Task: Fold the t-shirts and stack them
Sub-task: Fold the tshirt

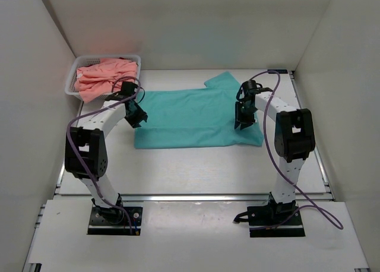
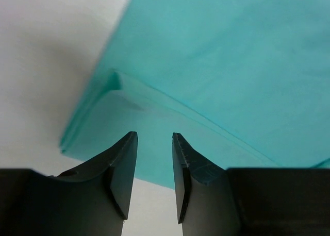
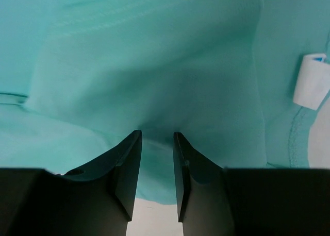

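crosswise, teal t-shirt (image 1: 190, 117) (collar (image 3: 295, 132) rightward)

The whole bench (image 1: 196, 165) is seen from a fixed camera set high above and behind the arm bases (image 1: 116, 215), angled down and forward from well back. The left wrist view is taken from just behind the left gripper (image 2: 154, 137) and aimed past its tips, very close over the left edge of the teal shirt (image 2: 232, 50) and a strip of bare bench. The right wrist view is taken likewise from behind the right gripper (image 3: 157, 135), close over cloth beside the white neck label (image 3: 312, 80). The shirt is shared by all three views.
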Controlling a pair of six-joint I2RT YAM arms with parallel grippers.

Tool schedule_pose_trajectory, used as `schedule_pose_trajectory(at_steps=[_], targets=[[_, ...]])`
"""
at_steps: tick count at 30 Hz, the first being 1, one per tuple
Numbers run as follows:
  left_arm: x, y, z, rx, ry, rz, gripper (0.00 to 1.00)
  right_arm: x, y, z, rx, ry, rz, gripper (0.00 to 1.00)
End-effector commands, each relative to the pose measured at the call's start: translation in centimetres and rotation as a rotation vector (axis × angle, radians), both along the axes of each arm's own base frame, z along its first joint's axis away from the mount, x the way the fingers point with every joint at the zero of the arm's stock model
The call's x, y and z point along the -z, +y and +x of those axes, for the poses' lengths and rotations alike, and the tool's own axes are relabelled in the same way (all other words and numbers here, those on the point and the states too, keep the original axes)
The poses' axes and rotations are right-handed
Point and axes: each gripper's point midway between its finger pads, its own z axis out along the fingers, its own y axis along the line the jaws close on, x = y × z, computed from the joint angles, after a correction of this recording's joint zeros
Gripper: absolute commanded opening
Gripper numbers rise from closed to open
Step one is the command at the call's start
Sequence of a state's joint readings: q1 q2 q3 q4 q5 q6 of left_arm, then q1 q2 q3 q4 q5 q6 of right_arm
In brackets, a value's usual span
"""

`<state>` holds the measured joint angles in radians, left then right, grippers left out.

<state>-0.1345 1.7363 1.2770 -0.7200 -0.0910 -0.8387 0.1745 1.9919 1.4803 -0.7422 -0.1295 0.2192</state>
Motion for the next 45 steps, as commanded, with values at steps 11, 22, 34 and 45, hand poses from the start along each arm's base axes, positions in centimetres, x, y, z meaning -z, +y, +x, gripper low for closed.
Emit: schedule_pose_trajectory(at_steps=[11, 22, 34, 45], targets=[[7.5, -0.9, -6.7, 0.064, 0.175, 0.062, 0.43, 1.9, 0.1, -6.5, -0.006, 0.089, -0.061, 0.42], [8.0, 0.0, -17.1, 0.129, 0.317, 0.023, 0.42, 2.0, 0.7, -15.5, 0.028, 0.263, 0.009, 0.42], [7.1, 0.4, -22.3, 0.141, 0.324, -0.014, 0.39, 1.4, 0.4, -20.5, -0.008, 0.357, 0.022, 0.43], [-1.8, -1.2, -14.8, 0.152, 0.096, -0.100, 0.46, -6.1, 1.1, -13.2, -0.002, 0.140, 0.056, 0.52]])
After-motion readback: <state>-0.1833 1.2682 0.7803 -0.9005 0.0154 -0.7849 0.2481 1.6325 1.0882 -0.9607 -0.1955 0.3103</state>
